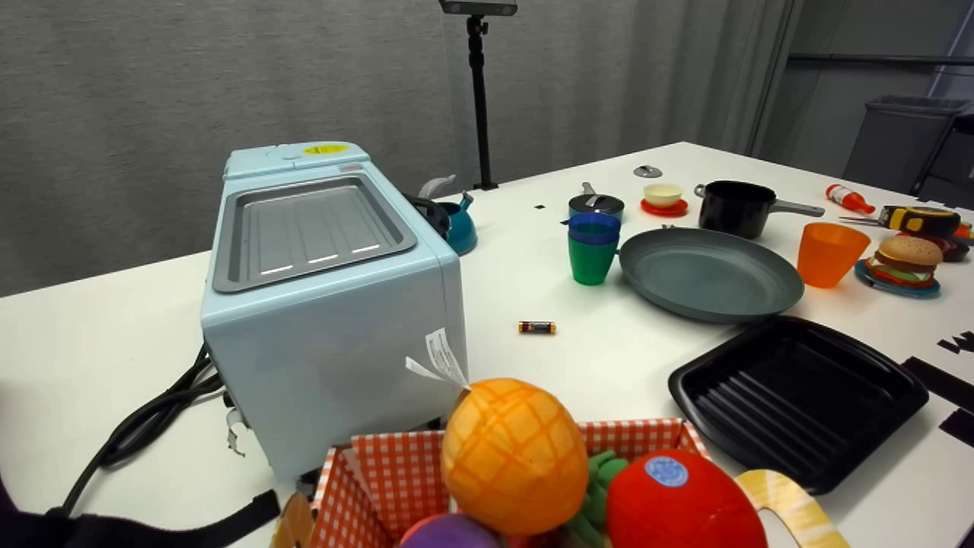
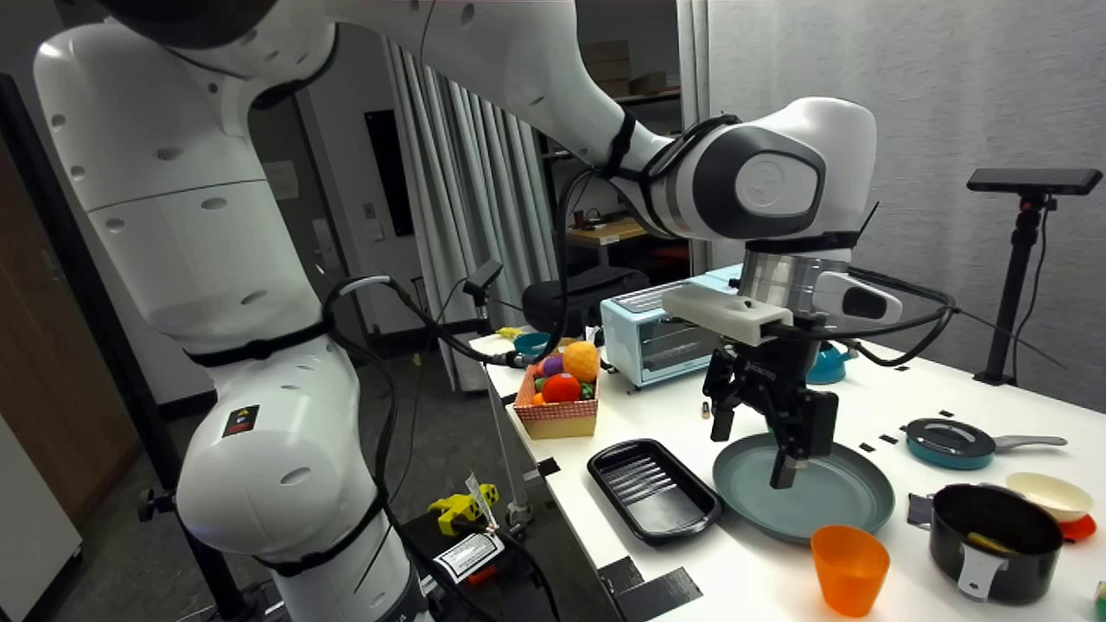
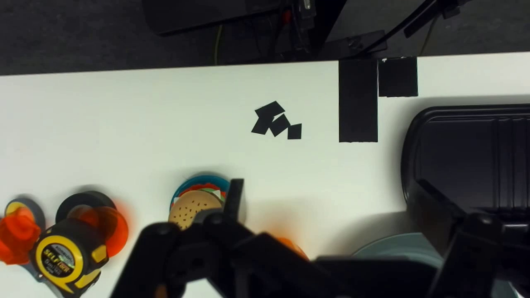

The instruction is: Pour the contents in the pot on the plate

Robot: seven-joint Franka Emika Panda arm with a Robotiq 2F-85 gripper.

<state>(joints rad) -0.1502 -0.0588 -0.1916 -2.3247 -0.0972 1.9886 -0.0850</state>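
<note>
The small black pot stands upright on the table in both exterior views [image 1: 734, 211] [image 2: 985, 566], its grey handle sticking out to one side. Some yellow contents [image 2: 989, 542] show inside the pot; most of its inside is hidden. The large dark grey plate lies flat with nothing visible on it in both exterior views [image 1: 708, 274] [image 2: 842, 505]; part of it shows in the wrist view [image 3: 397, 248]. My gripper [image 2: 752, 451] is open and empty above the plate, away from the pot. Its spread fingers also show in the wrist view [image 3: 333, 203]. The pot is out of the wrist view.
An orange cup [image 2: 851, 566] stands beside the plate. A black grill pan [image 2: 652, 492] lies beside the plate. Stacked blue-green cups [image 1: 592, 251], a toy burger [image 1: 905, 262], a lidded pan [image 2: 950, 442], a toaster oven [image 1: 335, 327] and a produce box [image 2: 557, 415] stand around.
</note>
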